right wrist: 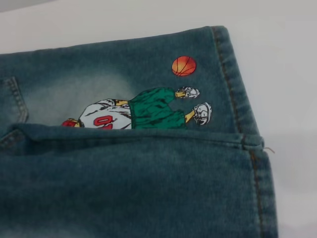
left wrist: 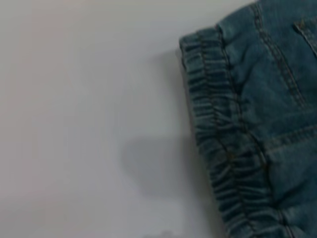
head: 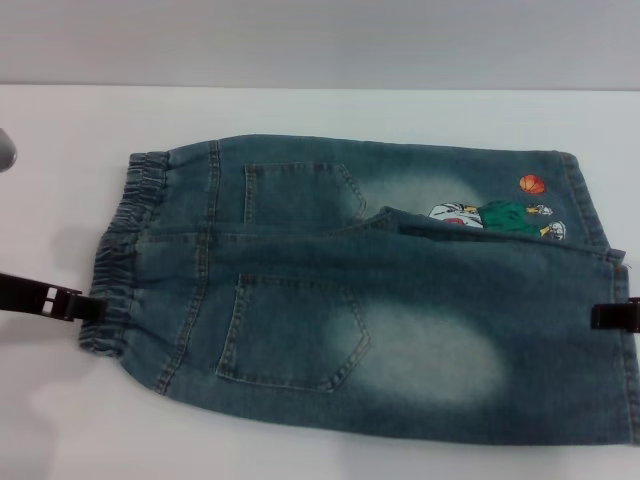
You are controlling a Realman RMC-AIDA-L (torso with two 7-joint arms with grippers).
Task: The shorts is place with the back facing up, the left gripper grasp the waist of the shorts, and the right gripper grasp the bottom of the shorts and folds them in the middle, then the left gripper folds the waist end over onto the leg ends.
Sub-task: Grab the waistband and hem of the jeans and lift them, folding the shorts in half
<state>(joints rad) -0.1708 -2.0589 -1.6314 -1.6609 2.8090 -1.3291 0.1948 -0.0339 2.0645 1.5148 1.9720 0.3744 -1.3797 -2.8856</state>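
Faded blue denim shorts (head: 370, 290), back up, flat on white desk (head: 300, 110); soft, floppy, best gripped at puckered waist (head: 120, 250) and hems (head: 620, 330). Left pincer (head: 85, 306), right pincer (head: 605, 315) at those edges; grip not discernible.

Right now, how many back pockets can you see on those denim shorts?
2. One pocket lies on the far leg, toward the waistband; the other pocket sits on the near leg. Both face up on the shorts.

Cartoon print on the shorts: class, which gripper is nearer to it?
Right. The right gripper sits at the hem below the cartoon print; the left gripper is at the waistband, the opposite end.
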